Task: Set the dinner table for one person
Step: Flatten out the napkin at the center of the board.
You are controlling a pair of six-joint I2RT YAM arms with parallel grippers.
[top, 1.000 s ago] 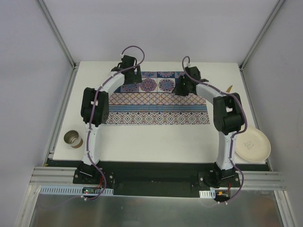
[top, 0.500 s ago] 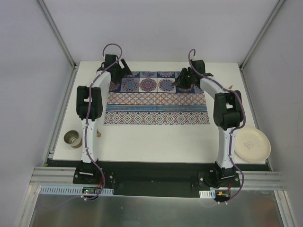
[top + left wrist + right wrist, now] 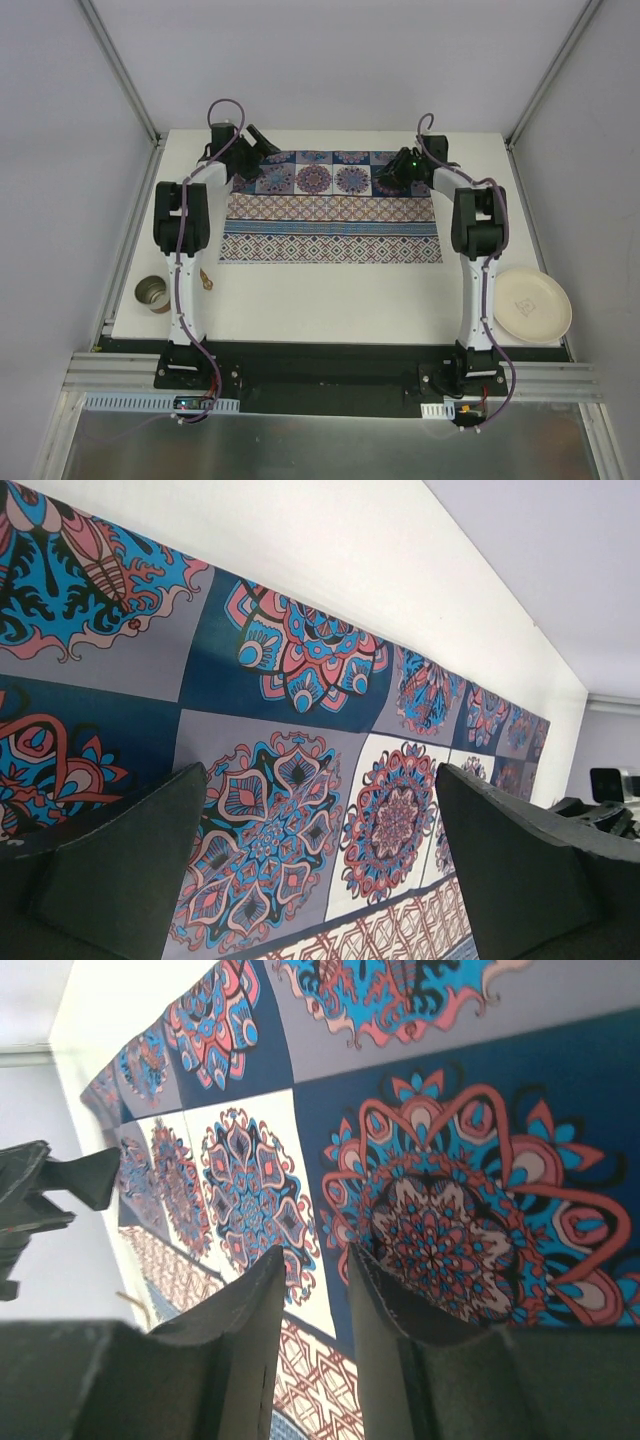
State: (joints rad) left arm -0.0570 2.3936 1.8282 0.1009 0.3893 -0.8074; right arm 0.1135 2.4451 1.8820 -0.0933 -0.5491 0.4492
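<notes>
The white dinner table point(image 3: 330, 295) carries a blue-and-red patterned placemat point(image 3: 330, 225) lying flat across its far half. My left gripper point(image 3: 255, 145) hangs over the mat's far left corner. In the left wrist view point(image 3: 320, 780) its jaws stand wide apart and empty above the mat point(image 3: 300, 660). My right gripper point(image 3: 395, 175) is over the mat's far right part. In the right wrist view point(image 3: 316, 1250) its jaws stand only a narrow gap apart, with nothing between them and the mat point(image 3: 450, 1210) flat below.
A cream plate point(image 3: 533, 305) sits at the table's right near edge. A metal cup point(image 3: 153, 293) stands at the left near edge, with a small wooden item point(image 3: 207, 281) beside it. Aluminium rails frame the table.
Both arms have swung outward toward the mat's far corners, the left gripper to the far left and the right gripper to the right. The mat lies about where it was.
</notes>
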